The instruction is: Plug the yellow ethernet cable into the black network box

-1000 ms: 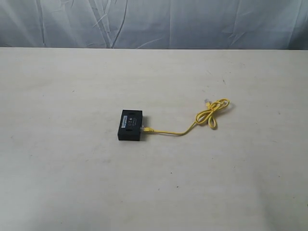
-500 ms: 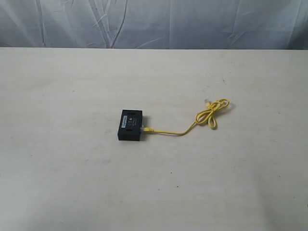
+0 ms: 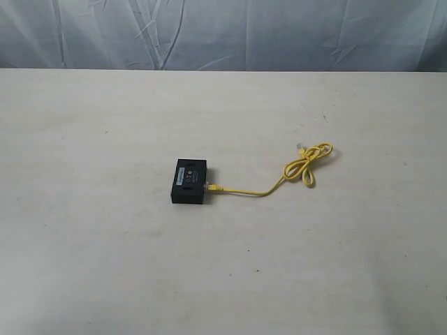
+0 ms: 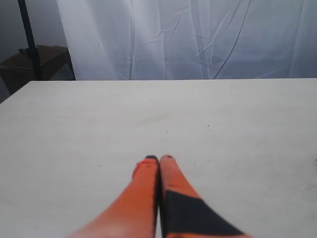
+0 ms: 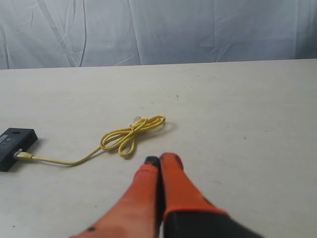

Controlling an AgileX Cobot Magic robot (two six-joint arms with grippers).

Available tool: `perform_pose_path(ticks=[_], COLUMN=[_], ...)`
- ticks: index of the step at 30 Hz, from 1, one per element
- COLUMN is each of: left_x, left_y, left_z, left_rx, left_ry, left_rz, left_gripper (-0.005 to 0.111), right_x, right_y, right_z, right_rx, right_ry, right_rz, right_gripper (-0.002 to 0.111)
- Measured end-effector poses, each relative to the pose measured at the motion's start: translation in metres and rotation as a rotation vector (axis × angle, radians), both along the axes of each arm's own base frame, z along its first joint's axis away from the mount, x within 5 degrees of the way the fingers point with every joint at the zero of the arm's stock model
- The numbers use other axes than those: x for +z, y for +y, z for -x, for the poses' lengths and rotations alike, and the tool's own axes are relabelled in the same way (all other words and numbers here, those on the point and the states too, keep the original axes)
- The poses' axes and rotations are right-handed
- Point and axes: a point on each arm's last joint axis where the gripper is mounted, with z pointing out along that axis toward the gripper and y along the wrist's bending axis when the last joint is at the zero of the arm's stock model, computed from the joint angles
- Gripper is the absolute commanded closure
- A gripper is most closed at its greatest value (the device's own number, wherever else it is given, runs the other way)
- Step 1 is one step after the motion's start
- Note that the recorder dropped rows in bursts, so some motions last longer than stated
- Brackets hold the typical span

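Note:
The black network box [image 3: 190, 181] lies flat near the table's middle; it also shows at the edge of the right wrist view as the black network box [image 5: 15, 147]. The yellow ethernet cable [image 3: 307, 164] runs from its bundled figure-eight loop leftward, and its plug [image 3: 211, 188] sits against the box's right side. In the right wrist view the yellow ethernet cable [image 5: 130, 135] lies ahead of my right gripper [image 5: 159, 159], which is shut and empty, apart from the cord. My left gripper [image 4: 159, 158] is shut over bare table. Neither gripper shows in the exterior view.
The pale table [image 3: 105, 265] ends at a far edge against a wrinkled grey-white curtain [image 3: 223, 31]. A dark stand and a brown box [image 4: 29, 64] sit beyond the table's corner in the left wrist view.

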Motion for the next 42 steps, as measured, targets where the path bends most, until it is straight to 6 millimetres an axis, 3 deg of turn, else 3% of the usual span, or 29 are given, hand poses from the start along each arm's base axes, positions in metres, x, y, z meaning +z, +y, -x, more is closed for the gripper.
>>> perform_pose_path(ticks=[42], left_x=[0.0005], left_y=[0.0006], left_z=[-0.0001], left_rx=[0.009], left_ry=[-0.006], left_rz=[0.009], left_gripper=[0.107], right_x=[0.0], right_y=[0.0], right_z=[0.0], right_rx=[0.0], right_ry=[0.0], right_rz=[0.0], right_gripper=[0.108])
